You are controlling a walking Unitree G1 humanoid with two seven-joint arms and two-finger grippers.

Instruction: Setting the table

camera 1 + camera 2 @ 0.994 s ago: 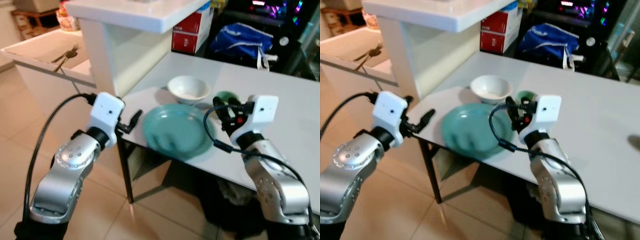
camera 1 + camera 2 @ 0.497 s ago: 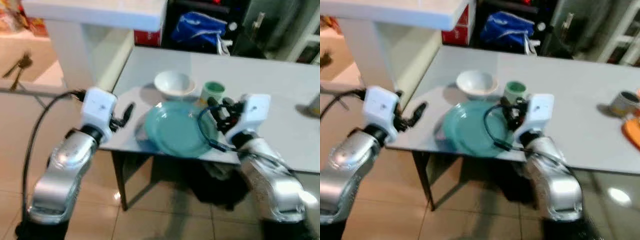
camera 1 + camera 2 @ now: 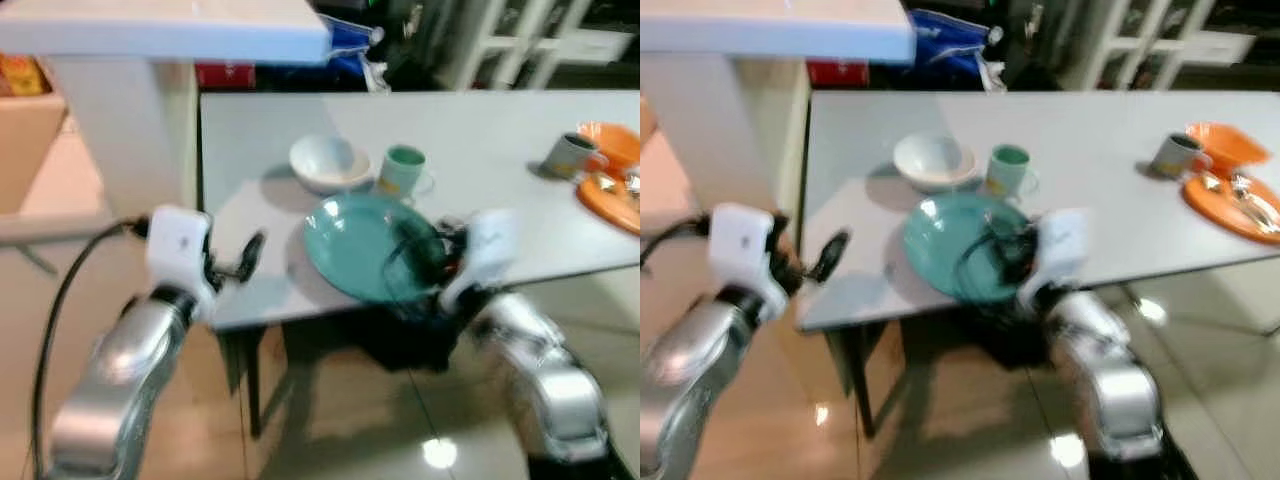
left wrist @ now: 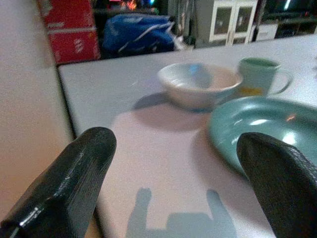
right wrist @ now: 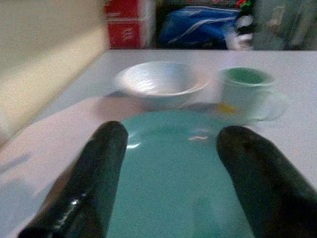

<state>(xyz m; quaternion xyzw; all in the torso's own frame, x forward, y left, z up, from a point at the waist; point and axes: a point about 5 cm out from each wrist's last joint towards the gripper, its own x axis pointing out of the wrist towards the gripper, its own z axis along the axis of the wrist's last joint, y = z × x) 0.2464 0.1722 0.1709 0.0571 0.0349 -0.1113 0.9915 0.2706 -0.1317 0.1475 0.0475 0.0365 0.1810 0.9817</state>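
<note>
Hovering with fingers spread: left hand at the tabletop edge, right hand over the green plate lying near the white bowl and mug.

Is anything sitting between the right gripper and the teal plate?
Nothing visible is. The right gripper, fingers open, hovers over the near edge of the teal plate. The white bowl and green mug stand beyond the plate, on its far side, out of the way.
</note>
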